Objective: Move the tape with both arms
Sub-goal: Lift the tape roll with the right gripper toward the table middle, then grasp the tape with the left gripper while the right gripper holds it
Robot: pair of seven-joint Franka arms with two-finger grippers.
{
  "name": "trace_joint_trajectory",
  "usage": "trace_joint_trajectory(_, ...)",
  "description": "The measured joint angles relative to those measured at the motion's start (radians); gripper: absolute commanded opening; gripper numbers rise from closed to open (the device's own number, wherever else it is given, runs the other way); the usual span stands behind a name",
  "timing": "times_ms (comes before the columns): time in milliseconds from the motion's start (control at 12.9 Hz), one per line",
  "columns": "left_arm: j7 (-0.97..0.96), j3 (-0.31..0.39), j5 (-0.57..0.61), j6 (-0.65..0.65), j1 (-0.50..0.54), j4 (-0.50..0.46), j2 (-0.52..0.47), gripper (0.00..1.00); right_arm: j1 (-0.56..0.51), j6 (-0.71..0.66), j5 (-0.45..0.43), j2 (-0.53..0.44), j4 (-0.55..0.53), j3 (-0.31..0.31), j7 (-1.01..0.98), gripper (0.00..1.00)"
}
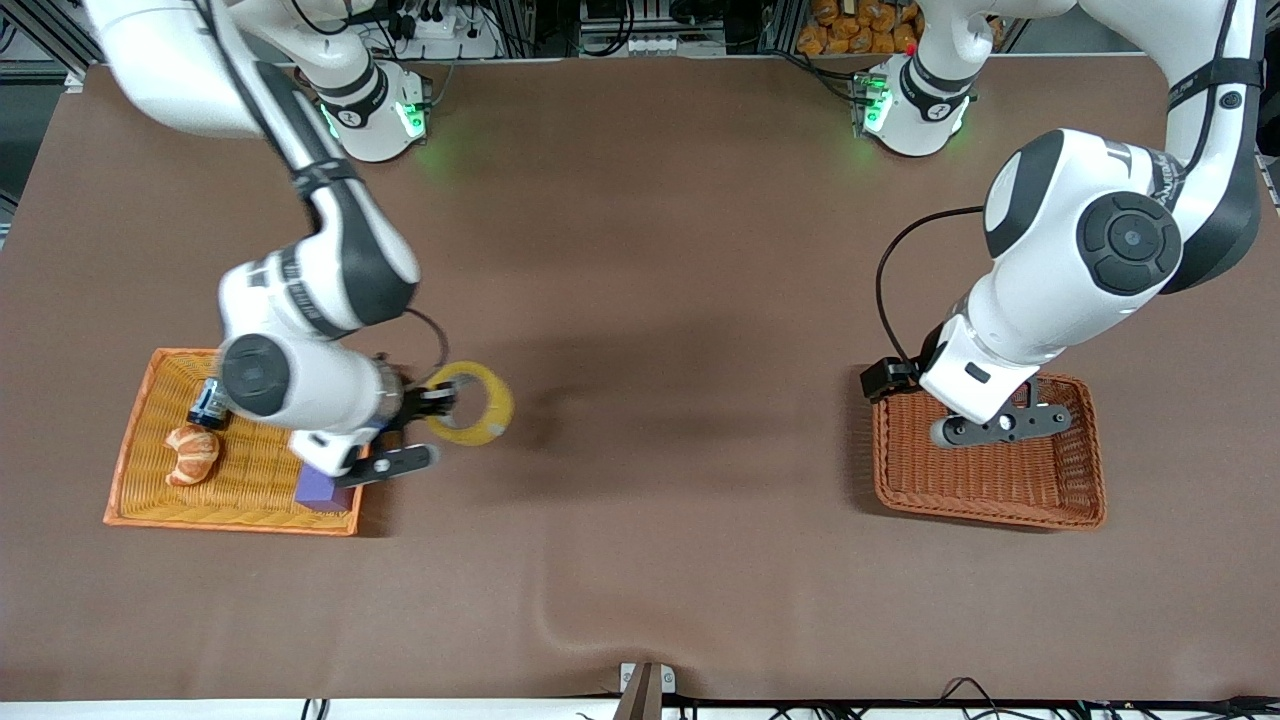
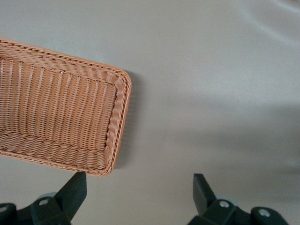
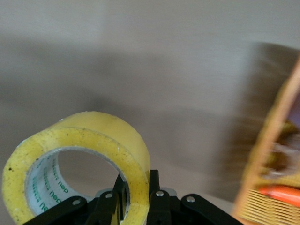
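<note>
The tape, a yellowish ring with a grey-white core, is held in the air over the bare table, just beside the orange tray. My right gripper is shut on the ring's wall, one finger inside the hole and one outside. In the right wrist view the tape fills the near field, with the right gripper clamped on its rim. My left gripper hovers over the brown wicker basket at the left arm's end. In the left wrist view it is open and empty, with the basket's corner below.
The orange tray holds a croissant, a purple block and a small blue-black object. The tray's edge shows blurred in the right wrist view. Brown cloth covers the table between tray and basket.
</note>
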Motion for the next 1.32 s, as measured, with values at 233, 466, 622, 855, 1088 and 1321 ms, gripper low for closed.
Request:
trace_joint_trajectory(233, 0.0, -0.002, 0.0, -0.008, 0.0, 0.0, -0.002, 1.0, 0.095, 0.124, 0.0, 0.071, -0.003, -0.002, 0.125, 0.0)
trace_joint_trajectory(466, 0.0, -0.001, 0.0, -0.014, 0.005, 0.001, -0.006, 1.0, 0.167, 0.194, -0.002, 0.133, -0.004, -0.005, 0.213, 0.0)
trace_joint_trajectory(622, 0.0, -0.001, 0.0, -0.016, 0.004, -0.002, -0.005, 1.0, 0.212, 0.253, -0.002, 0.171, -0.005, -0.007, 0.253, 0.0)
trace_joint_trajectory(855, 0.0, -0.002, 0.0, -0.017, 0.002, -0.005, -0.004, 1.0, 0.271, 0.302, -0.002, 0.209, -0.005, -0.01, 0.319, 0.0)
trace_joint_trajectory(1088, 0.0, -0.004, 0.0, -0.017, 0.001, -0.006, -0.004, 1.0, 0.299, 0.349, -0.003, 0.226, -0.005, -0.014, 0.339, 0.3)
trace_joint_trajectory(1321, 0.0, -0.007, 0.0, -0.017, 0.001, -0.005, -0.005, 1.0, 0.299, 0.353, -0.002, 0.228, 0.0, -0.021, 0.339, 1.0)
